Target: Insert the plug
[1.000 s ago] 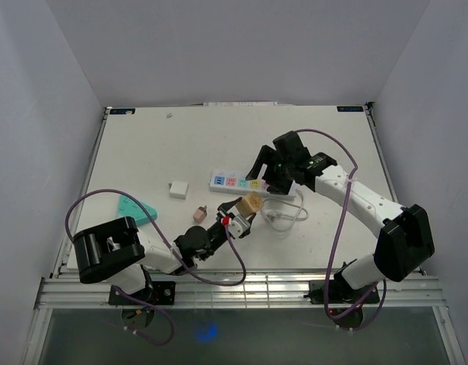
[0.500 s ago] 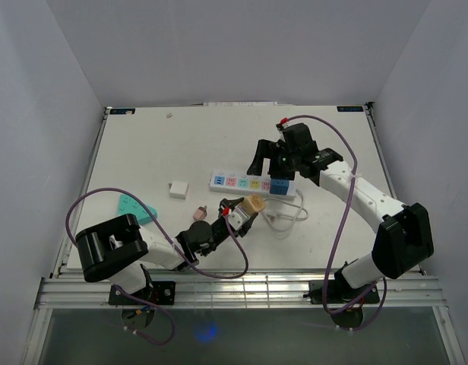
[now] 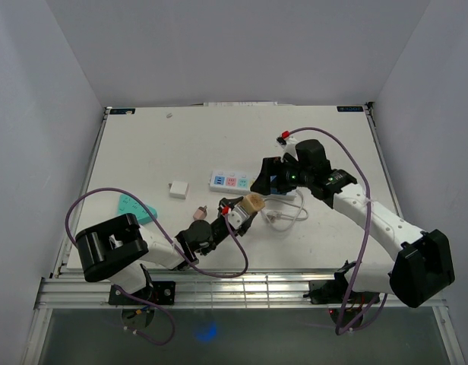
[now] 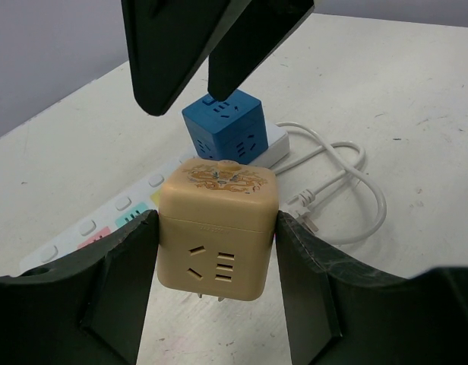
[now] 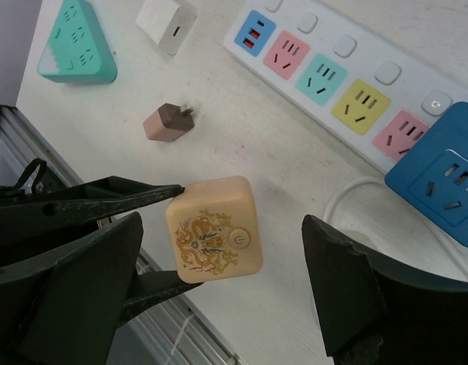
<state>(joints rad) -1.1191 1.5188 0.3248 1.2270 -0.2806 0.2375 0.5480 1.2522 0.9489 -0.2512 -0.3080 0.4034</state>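
A tan cube plug (image 3: 253,203) with a gold dragon on top is held between the fingers of my left gripper (image 3: 245,210), a little above the table, prongs down. It also shows in the left wrist view (image 4: 217,232) and the right wrist view (image 5: 213,228). My right gripper (image 5: 219,232) is open and hangs behind the cube, its fingers (image 4: 196,46) spread wider than the cube and not touching it. The white power strip (image 3: 228,182) lies just behind, with coloured sockets (image 5: 333,72). A blue cube adapter (image 4: 222,129) sits in the strip's right end.
The strip's white cable (image 3: 286,216) loops on the table right of the cube. A small brown charger (image 5: 167,122), a white charger (image 5: 166,23) and a teal triangular adapter (image 5: 74,42) lie left of the strip. The table's front rail is near the left arm.
My right gripper is still over the strip's right end, where the blue cube now stands, and has turned toward the tan cube. My left gripper still holds the tan cube at about the same height.
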